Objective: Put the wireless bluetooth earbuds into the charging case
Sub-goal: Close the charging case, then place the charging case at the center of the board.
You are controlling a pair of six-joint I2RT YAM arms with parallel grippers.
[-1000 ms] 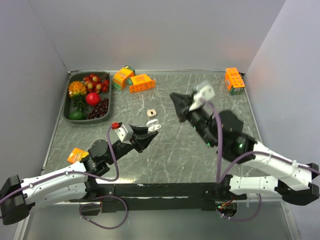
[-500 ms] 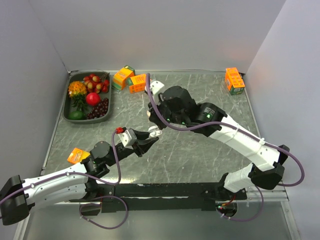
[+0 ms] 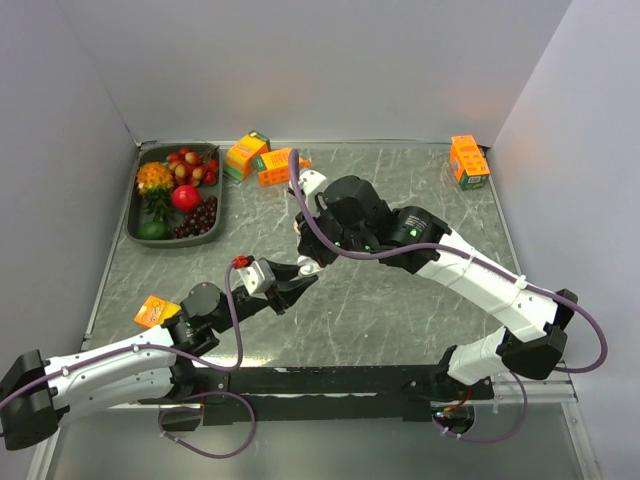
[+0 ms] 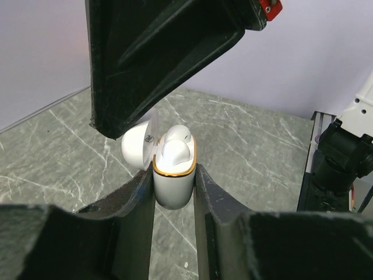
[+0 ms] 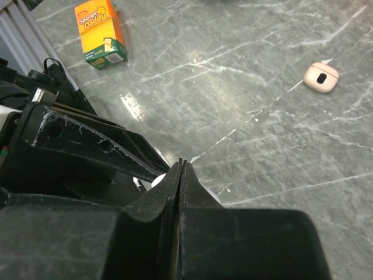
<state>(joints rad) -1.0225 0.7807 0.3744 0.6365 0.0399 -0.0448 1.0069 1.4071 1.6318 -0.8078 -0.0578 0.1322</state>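
— What is seen first, taking the biggest things?
— A grey marbled table point(image 3: 400, 300) is shown, and a dark tray point(image 3: 132, 225) of toy fruit is set at its far left corner.

— And the arms?
— The right gripper point(image 5: 180, 166) is stretched across to the middle of the table. Its fingers are pressed flat together and nothing is held between them. Its tip is poised just above the left gripper point(image 3: 300, 274), whose fingers are clamped on either side of the charging case point(image 4: 173, 188).

— What smaller things are noted?
— Orange boxes point(image 3: 272, 168) are laid along the far edge. An orange sponge box point(image 5: 100, 34) is seen lying flat, and a small pink case point(image 5: 321, 77) is set on the table, well apart from both grippers.

— Where is the task's thing found?
— The white charging case is held upright, with its lid point(image 4: 137, 146) swung open to one side. A white earbud point(image 4: 175, 153) is seated inside the gold rim. Whether a second one is lodged behind it cannot be told.
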